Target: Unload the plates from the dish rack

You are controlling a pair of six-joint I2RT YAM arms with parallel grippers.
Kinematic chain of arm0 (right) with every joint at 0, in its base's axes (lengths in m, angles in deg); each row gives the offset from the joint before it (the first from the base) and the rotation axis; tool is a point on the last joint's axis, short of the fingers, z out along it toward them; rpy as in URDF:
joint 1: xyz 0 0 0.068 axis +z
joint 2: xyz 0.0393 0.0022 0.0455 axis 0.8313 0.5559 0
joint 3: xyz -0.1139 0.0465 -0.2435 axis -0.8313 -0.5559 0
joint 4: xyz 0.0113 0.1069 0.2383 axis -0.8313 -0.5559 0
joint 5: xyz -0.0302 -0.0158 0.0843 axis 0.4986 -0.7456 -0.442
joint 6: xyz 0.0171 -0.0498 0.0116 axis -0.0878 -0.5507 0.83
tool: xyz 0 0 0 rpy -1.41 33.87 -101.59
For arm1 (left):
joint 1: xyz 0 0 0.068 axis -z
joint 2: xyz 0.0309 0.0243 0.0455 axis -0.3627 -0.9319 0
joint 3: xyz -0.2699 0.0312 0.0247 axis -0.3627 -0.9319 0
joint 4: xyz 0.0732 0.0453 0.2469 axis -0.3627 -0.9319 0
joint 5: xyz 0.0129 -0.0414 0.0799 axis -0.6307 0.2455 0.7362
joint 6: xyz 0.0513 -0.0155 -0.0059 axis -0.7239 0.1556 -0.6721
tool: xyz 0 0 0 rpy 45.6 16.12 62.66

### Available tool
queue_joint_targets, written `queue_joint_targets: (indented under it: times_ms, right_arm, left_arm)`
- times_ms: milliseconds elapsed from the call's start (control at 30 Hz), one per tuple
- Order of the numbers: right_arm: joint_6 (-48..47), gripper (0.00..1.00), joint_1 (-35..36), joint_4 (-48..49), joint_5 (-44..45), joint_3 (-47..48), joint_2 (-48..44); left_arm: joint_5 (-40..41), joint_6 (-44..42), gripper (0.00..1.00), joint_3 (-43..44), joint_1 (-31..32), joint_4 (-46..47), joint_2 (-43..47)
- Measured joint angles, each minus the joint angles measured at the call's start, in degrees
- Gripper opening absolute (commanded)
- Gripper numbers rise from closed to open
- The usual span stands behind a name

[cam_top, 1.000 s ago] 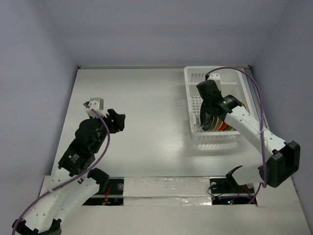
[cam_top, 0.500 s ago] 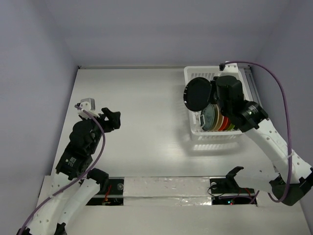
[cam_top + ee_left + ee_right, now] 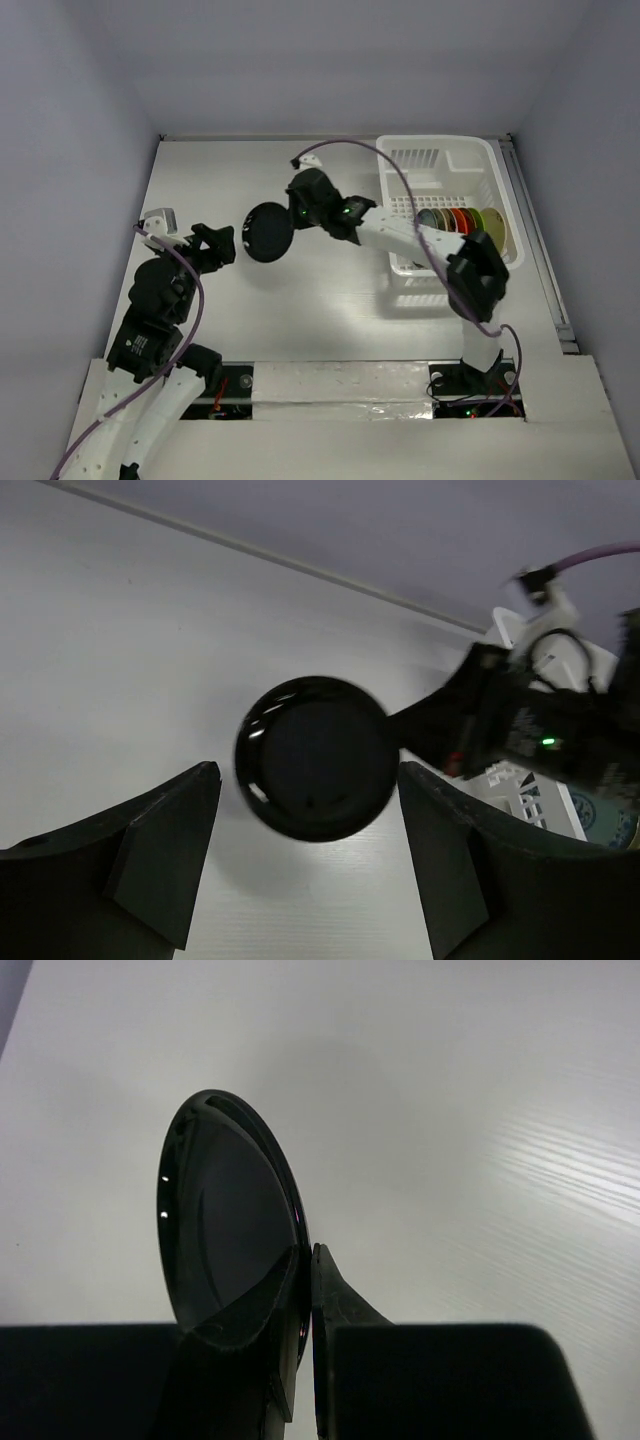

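Right gripper [image 3: 291, 222] pinches the black plate [image 3: 268, 232] by its rim, left of the dish rack [image 3: 437, 148]. Left gripper [image 3: 212, 244] gapes empty farther left; plate just ahead.

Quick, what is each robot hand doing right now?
Left gripper: open, holding nothing.
Right gripper: closed on the rim of the black plate.

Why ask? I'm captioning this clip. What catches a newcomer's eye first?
The black plate, pinched at its rim by the right gripper, hangs over the table, facing the open left gripper. At the far right, colourful plates stand on edge in the white dish rack.
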Motion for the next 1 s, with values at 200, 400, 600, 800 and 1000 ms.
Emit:
queue_joint_targets:
  times_ms: [200, 400, 600, 800, 1000]
  right_arm:
    - [4.7, 0.00, 2.6, 3.1, -4.3, 7.9, 15.0]
    - [8.2, 0.17, 2.1, 4.5, -5.7, 8.2, 20.9]
    - [9.9, 0.54, 1.8, 4.6, -6.5, 8.7, 23.3]
    - [8.7, 0.61, 1.9, 4.6, -6.0, 5.9, 18.4]
    - [5.0, 0.00, 1.4, 3.8, 1.0, -7.8, -4.6]
  left_arm:
    - [0.2, 0.2, 0.69, 0.0, -0.2, 0.1, 0.2]
    - [0.1, 0.2, 0.69, 0.0, -0.3, 0.1, 0.2]
    - [0.0, 0.2, 0.69, 0.0, -0.6, 0.1, 0.0]
    - [-0.1, 0.2, 0.69, 0.0, -0.6, 0.2, 0.0]
    - [-0.2, 0.2, 0.62, -0.1, -0.6, 0.2, -0.5]
